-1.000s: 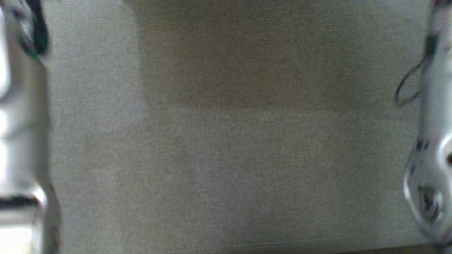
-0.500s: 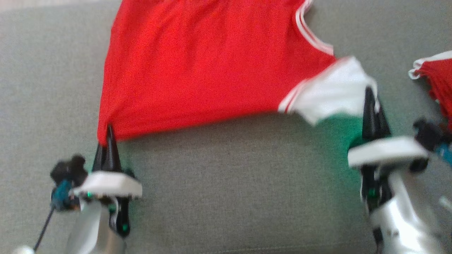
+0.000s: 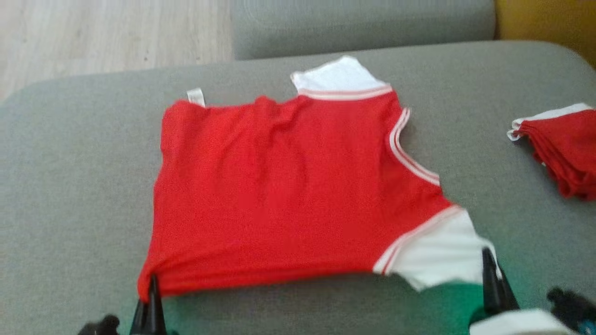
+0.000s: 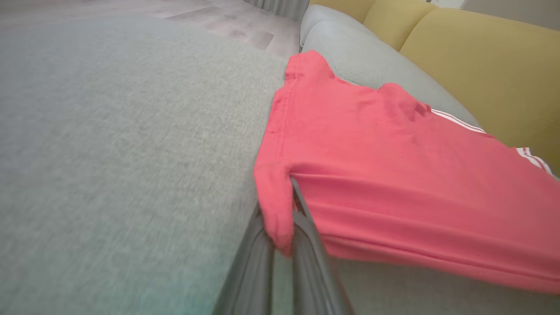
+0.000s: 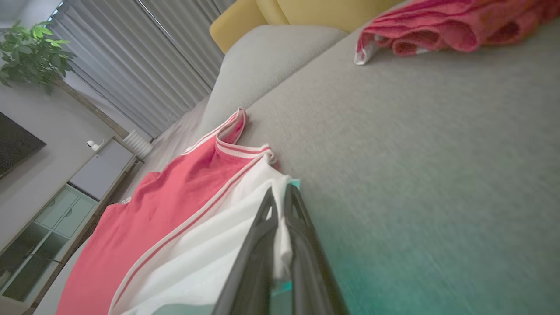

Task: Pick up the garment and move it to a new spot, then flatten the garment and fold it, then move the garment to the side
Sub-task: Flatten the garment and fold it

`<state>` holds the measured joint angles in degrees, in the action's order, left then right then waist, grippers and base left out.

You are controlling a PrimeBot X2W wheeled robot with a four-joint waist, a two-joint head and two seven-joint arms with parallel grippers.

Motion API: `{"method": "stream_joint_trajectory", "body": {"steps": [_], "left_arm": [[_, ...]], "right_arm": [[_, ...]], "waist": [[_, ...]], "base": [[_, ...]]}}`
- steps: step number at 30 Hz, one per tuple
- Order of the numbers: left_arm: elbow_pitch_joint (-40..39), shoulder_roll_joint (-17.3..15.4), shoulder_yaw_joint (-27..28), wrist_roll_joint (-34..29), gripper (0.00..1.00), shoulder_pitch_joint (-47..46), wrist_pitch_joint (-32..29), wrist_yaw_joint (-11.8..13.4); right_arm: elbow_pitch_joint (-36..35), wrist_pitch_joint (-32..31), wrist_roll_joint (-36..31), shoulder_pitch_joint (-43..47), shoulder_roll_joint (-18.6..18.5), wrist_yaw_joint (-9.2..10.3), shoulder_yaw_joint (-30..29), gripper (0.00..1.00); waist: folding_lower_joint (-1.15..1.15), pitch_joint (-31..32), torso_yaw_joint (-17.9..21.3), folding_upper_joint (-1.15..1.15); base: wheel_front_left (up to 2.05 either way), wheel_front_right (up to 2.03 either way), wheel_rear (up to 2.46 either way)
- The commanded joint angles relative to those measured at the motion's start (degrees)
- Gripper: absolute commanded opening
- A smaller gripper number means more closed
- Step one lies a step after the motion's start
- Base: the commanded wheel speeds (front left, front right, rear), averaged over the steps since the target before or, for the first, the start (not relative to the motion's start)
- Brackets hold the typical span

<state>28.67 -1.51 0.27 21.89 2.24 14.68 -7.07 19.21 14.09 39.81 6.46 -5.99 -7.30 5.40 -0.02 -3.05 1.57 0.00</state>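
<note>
Garment [image 3: 288, 186] is a red top with white sleeves, lying mostly flat on the grey couch [image 3: 70, 195] and stretching up and away from both grippers. The left gripper [image 3: 152, 291] is clamped tight on the red hem corner. In the left wrist view that corner is bunched in its grip and the rest of the garment runs off to its right. The right gripper [image 3: 489, 267] is pinched on the edge of the near white sleeve [image 3: 437, 260]. The edge between the two grippers looks a bit lifted off the couch, though the blur makes that hard to call. Another red pile [image 3: 563, 153] sits beyond the right gripper, off to its right, well apart from the garment.
</note>
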Motion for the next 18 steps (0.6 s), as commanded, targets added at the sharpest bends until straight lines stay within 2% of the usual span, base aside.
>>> {"method": "stream_joint_trajectory", "body": {"steps": [1, 5, 10, 18], "left_arm": [[-2.0, -1.4, 2.4, 0.6, 0.0, -0.7, 0.3, 0.6], [-4.5, -1.4, 1.4, 0.0, 0.0, 1.0, 0.3, 0.7], [-6.2, -1.4, -1.2, -0.1, 0.0, -2.7, 0.3, 0.5], [-3.2, -1.4, -4.1, 0.7, 0.0, -12.9, 0.3, 1.9]], "right_arm": [[-2.2, 0.3, 0.5, -0.9, -1.8, -0.19, -0.1, 0.0], [-4.6, -0.2, 0.9, 1.2, -1.6, -0.19, -1.4, 0.0], [-6.5, -0.9, 0.2, -3.3, -0.6, -0.19, -0.3, 0.0], [-1.0, -2.3, -0.8, -15.6, 0.8, -0.19, 0.4, 0.0]], "waist": [[0.02, 0.8, -0.4, 0.0], [0.02, 1.0, -0.9, 0.0], [0.02, -1.1, -1.3, 0.0], [0.02, -5.5, -1.6, 0.0]], "base": [[0.0, 0.0, 0.0], [0.0, 0.0, 0.0], [0.0, 0.0, 0.0], [0.0, 0.0, 0.0]]}}
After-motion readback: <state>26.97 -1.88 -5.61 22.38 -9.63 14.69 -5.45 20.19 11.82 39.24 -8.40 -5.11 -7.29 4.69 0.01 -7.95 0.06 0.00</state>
